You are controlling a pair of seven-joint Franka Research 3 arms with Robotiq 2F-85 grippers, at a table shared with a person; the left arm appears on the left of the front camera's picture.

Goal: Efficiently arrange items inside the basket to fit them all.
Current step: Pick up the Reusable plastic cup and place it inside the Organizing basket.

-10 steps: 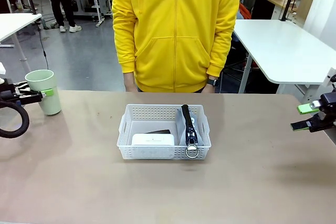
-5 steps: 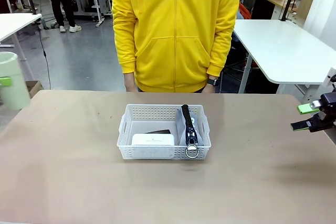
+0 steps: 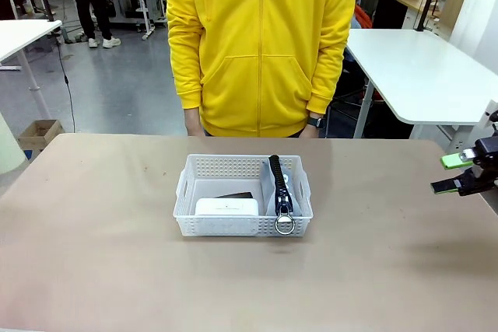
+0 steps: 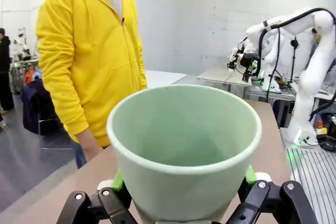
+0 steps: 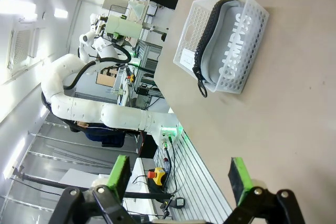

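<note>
Cup lifted off left edge of surface (image 3: 117, 270) since earlier frame, carried partly out of front view. Pale green cup (image 4: 184, 145) seen pinched between left gripper (image 4: 184, 192) fingers, upright, mouth open. Judged: last item in transit away from basket (image 3: 243, 192). Pouch (image 3: 282, 192) at basket right, white box (image 3: 226, 207) near-left, black object (image 3: 234, 195) behind it. Right gripper (image 3: 455, 175) fingers spread, empty, parked far right. Pouch print seen sideways in right wrist view, not readable with confidence.

The basket (image 3: 243, 195) sits mid-tabletop (image 3: 117, 254) holding the white box (image 3: 226, 207) and zippered grey pouch (image 3: 282, 186); the right gripper (image 3: 455, 174) hovers well right of it, jaws apart.
</note>
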